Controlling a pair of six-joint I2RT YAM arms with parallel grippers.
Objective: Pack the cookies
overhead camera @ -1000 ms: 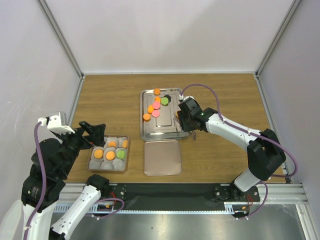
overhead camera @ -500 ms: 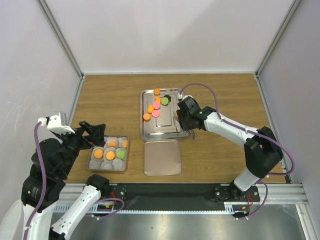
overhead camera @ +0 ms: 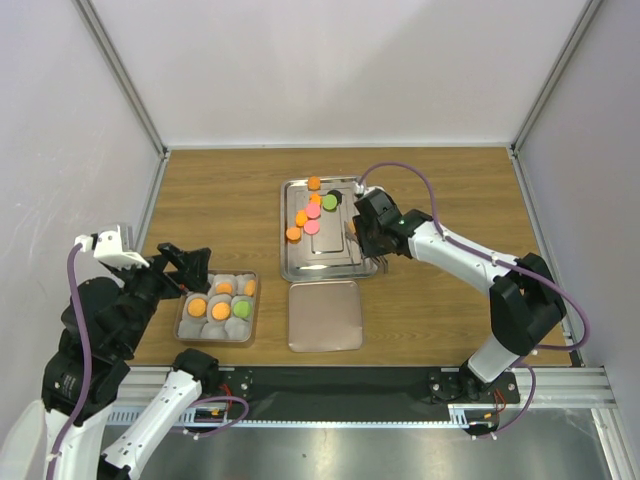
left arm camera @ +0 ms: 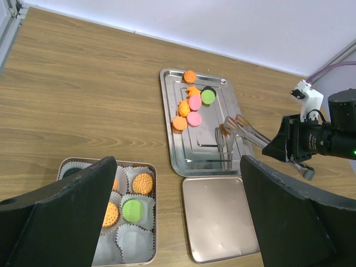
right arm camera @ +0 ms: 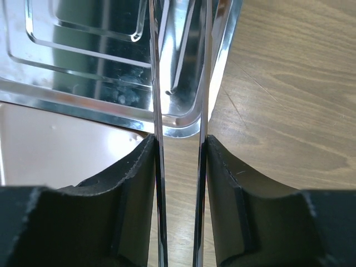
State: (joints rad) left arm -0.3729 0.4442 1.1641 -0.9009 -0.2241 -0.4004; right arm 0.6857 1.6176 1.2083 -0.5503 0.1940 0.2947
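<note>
Wood-grain table (overhead camera: 220,190) fills the floor of a white-walled booth. At its middle lies a steel tray (overhead camera: 320,262). The loose cookies (overhead camera: 312,212) cluster in the tray's far left part: several orange, two pink, one green and one black. Just in front of the tray lies a flat lid (overhead camera: 325,315). To the left sits a small box (overhead camera: 181,318) of white paper cups. A few cups hold orange cookies (overhead camera: 198,307) and one holds a green cookie (overhead camera: 240,308).

The right gripper (overhead camera: 365,235) hangs over the tray's right side, its fingers clamped on a pair of metal tongs (left arm camera: 247,132). The tong blades run side by side with a narrow gap between them. Their tips hold an orange cookie between them, apart from the loose cookies. Whether the tips touch the tray cannot be told.

The left gripper (overhead camera: 187,265) is raised near the box's far left corner with its fingers spread wide, holding nothing.
</note>
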